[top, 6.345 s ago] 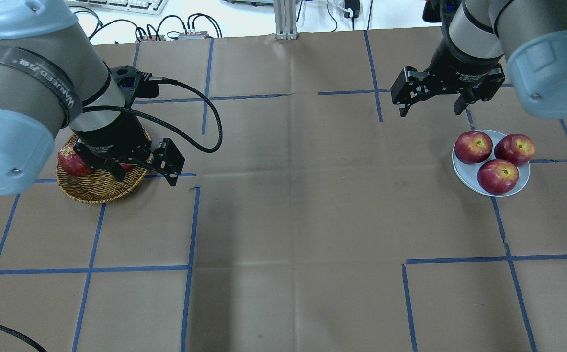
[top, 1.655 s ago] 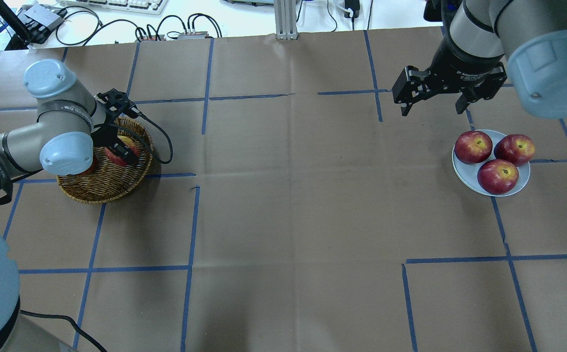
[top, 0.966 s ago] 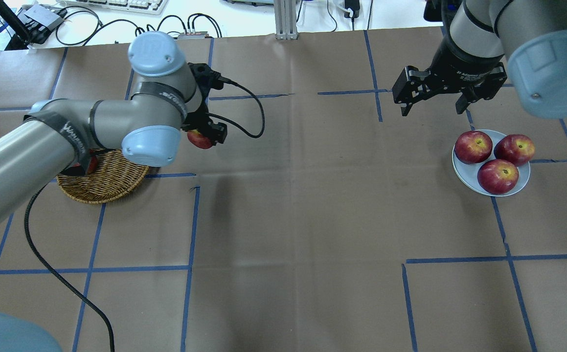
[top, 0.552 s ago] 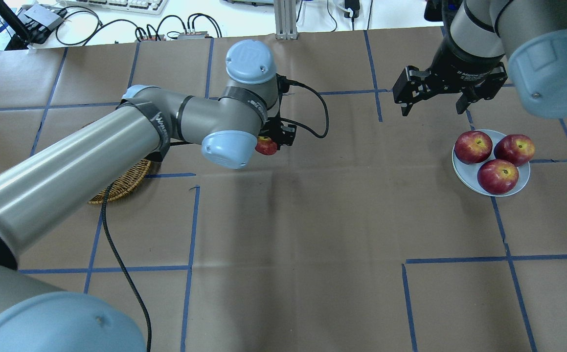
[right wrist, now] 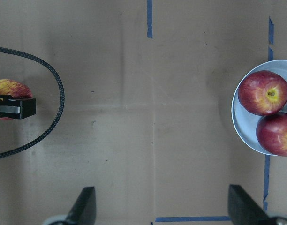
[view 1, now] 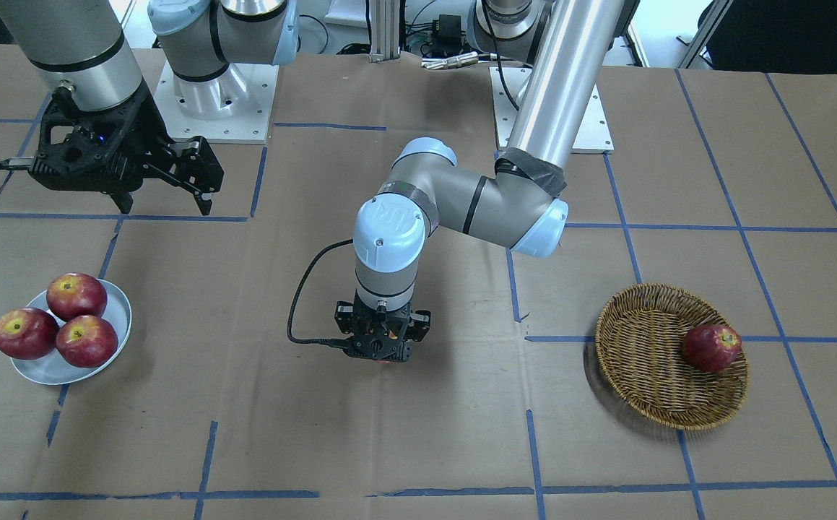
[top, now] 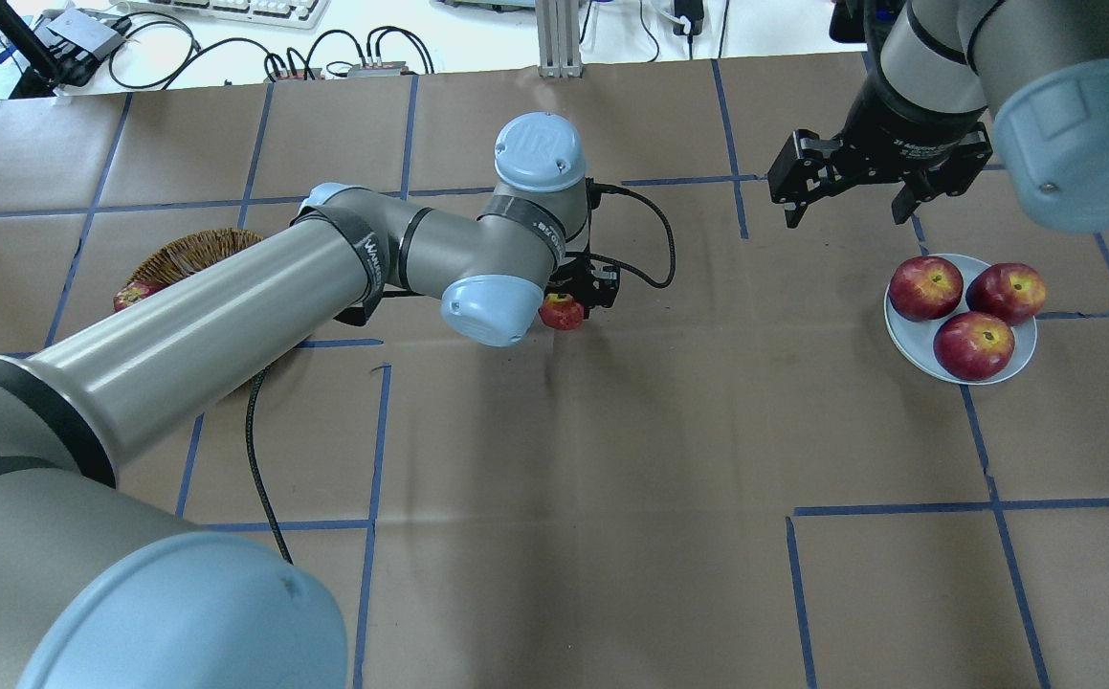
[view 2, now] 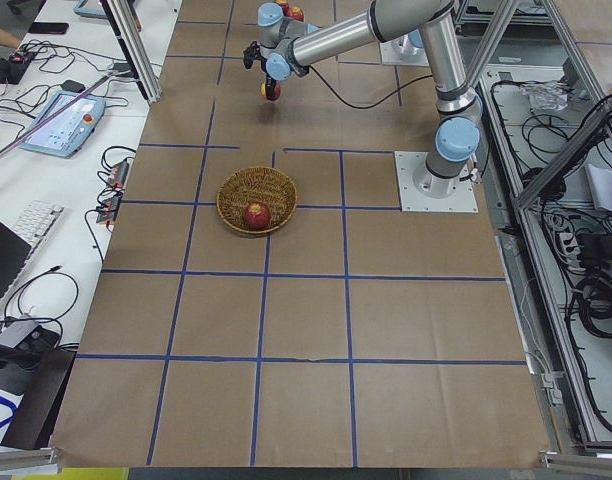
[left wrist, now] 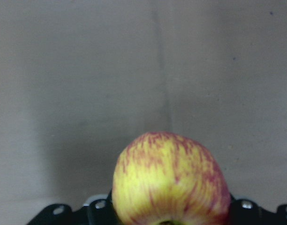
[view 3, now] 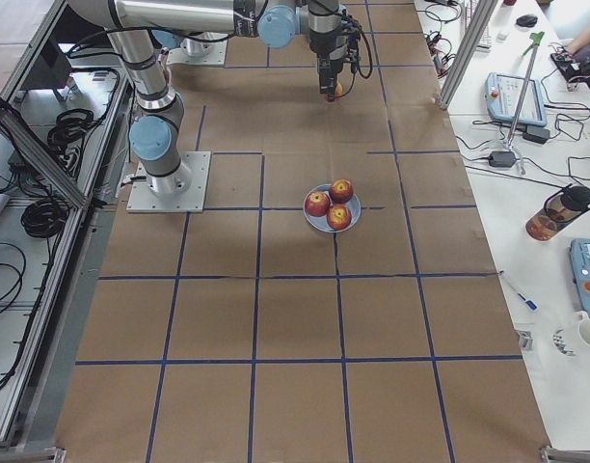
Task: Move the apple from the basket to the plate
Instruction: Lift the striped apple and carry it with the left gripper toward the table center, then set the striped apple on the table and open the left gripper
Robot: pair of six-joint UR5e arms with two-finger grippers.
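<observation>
The apple (left wrist: 171,183), yellow streaked with red, is held in my left gripper (top: 575,304), which is shut on it above the table's middle, between basket and plate. The apple also shows in the overhead view (top: 562,312) and the right wrist view (right wrist: 10,86). The wicker basket (view 1: 642,404) stands on my left side, partly hidden under my left arm in the overhead view (top: 195,251). The pale plate (top: 904,337) on my right side holds three dark red apples (top: 973,345). My right gripper (top: 843,216) hangs open and empty behind the plate.
One dark red apple (view 1: 710,348) lies in the basket. A black cable (top: 645,239) loops from my left wrist. Blue tape lines cross the brown paper table cover. Keyboards and cables lie beyond the far edge.
My left gripper took the apple out of the basket and carried it rightward to the table's middle. The right arm has not moved.
</observation>
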